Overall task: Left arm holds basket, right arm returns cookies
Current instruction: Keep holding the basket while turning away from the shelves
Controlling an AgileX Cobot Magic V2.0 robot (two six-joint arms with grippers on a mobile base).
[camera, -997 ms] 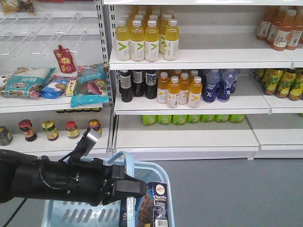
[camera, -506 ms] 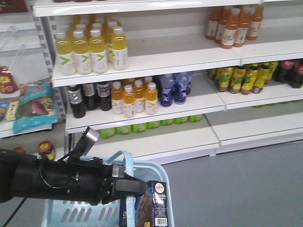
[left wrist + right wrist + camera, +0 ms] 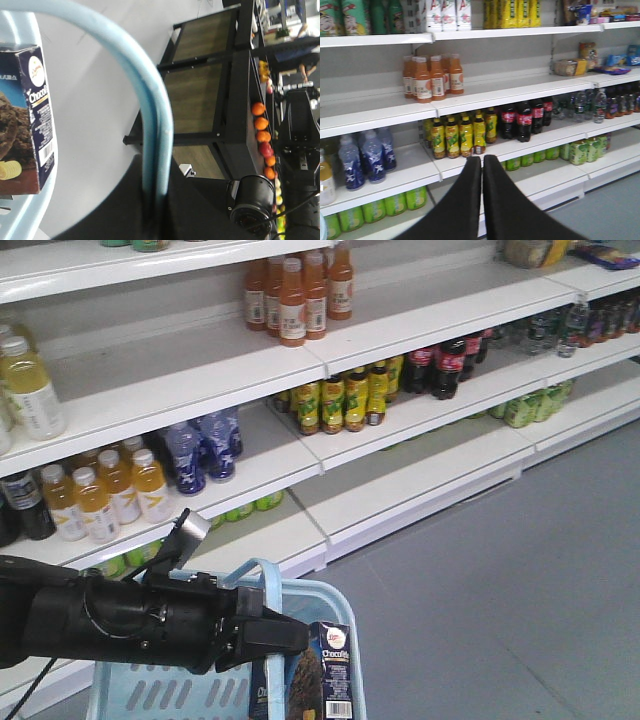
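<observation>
In the front view my left arm (image 3: pixel 110 620) reaches in from the left, and the left gripper (image 3: pixel 283 636) is shut on the hoop handle (image 3: pixel 262 576) of the light blue basket (image 3: pixel 150 692). The left wrist view shows the handle (image 3: pixel 152 105) running down between the black jaws. The dark navy cookies box (image 3: pixel 331 672) stands upright inside the basket against its right wall, also seen in the left wrist view (image 3: pixel 27 115). In the right wrist view my right gripper (image 3: pixel 482 159) is shut with nothing between its fingers, pointing at the drink shelves.
White shelves run across the back, holding orange bottles (image 3: pixel 300 290), yellow-green bottles (image 3: pixel 345 395), cola bottles (image 3: pixel 440 365) and blue bottles (image 3: pixel 205 450). Grey floor (image 3: pixel 500 620) lies to the right. A black rack with oranges (image 3: pixel 260 135) shows in the left wrist view.
The front view has swung to the right along the shelves; the pale yellow bottles slid off to the left. The left arm, basket and cookies keep the same place in the view.
</observation>
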